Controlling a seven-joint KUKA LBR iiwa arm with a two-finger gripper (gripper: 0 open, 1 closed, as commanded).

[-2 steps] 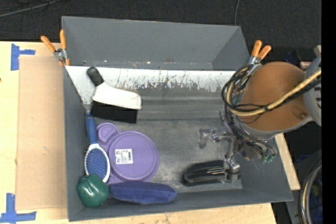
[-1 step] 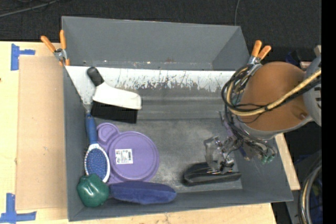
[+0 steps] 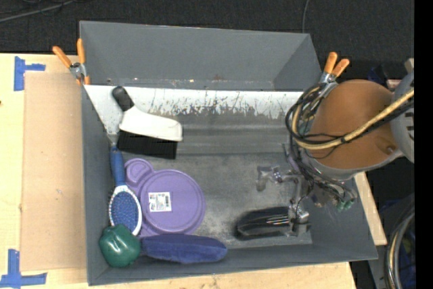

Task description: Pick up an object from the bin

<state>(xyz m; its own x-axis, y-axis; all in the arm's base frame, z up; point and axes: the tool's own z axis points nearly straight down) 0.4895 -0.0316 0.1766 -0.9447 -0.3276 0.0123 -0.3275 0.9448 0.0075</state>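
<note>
— Black oblong case [image 3: 262, 223], lying flat on the grey bin [image 3: 196, 54] floor near the front right corner: is that the piece in hand?

— It is the nearest one. My hand [image 3: 298, 216] is low over its right end. I cannot tell whether it touches the case, nor whether it is spread apart or closed together.

— Which step, then?

— I judge it to be the approach, at the end of the descent; nothing is lifted yet.

— And the next move?

— It calls for centring across the case's narrow width, closing firmly, then rising straight. The shell looks smooth, so a grip at the very end might slip.

— Any neighbours in the way?

— Only the dark blue oblong piece is close, off the case's left end. The purple round lid [image 3: 172, 201], blue hairbrush [image 3: 124, 206] and green lump [image 3: 120, 247] lie well apart at the left.
</note>
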